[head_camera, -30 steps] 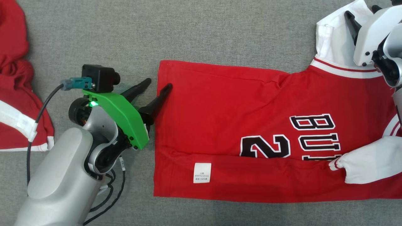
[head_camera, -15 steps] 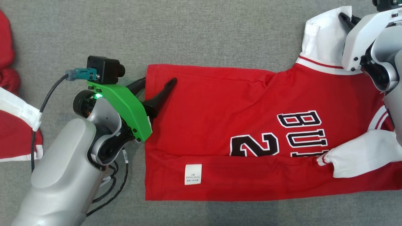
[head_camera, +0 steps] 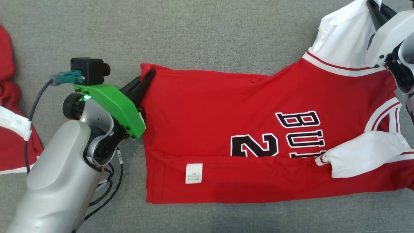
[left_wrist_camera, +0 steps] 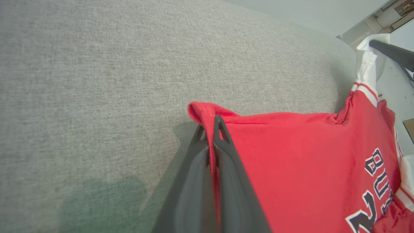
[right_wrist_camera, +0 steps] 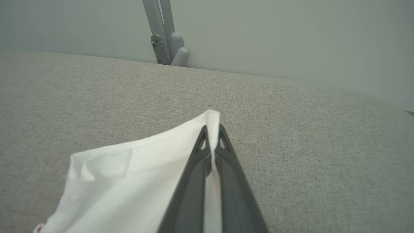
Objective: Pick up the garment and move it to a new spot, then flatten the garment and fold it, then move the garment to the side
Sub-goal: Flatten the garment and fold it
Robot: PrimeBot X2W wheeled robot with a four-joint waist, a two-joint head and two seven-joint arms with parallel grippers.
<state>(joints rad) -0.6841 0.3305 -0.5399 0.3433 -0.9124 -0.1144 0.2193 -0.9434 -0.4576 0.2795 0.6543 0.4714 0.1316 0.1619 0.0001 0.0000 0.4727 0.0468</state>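
The red garment (head_camera: 226, 129) lies spread on the grey worktop (head_camera: 207, 32), from the middle to the right side. The left gripper (left_wrist_camera: 209, 124) pinches its red corner (left_wrist_camera: 200, 111) tight, and the right gripper (right_wrist_camera: 212, 127) pinches its white sleeve (right_wrist_camera: 129, 168) tight.

Red jersey (head_camera: 210, 106), grey surface (head_camera: 194, 32)
Sleeves (head_camera: 343, 38) white, lettering (head_camera: 299, 119) black outlined white; surface plain grey; camera mount (head_camera: 111, 105) at centre left bright green.

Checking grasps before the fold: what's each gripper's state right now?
Left gripper: shut on the far hem corner of the red jersey.
Right gripper: shut on the jersey's white sleeve.
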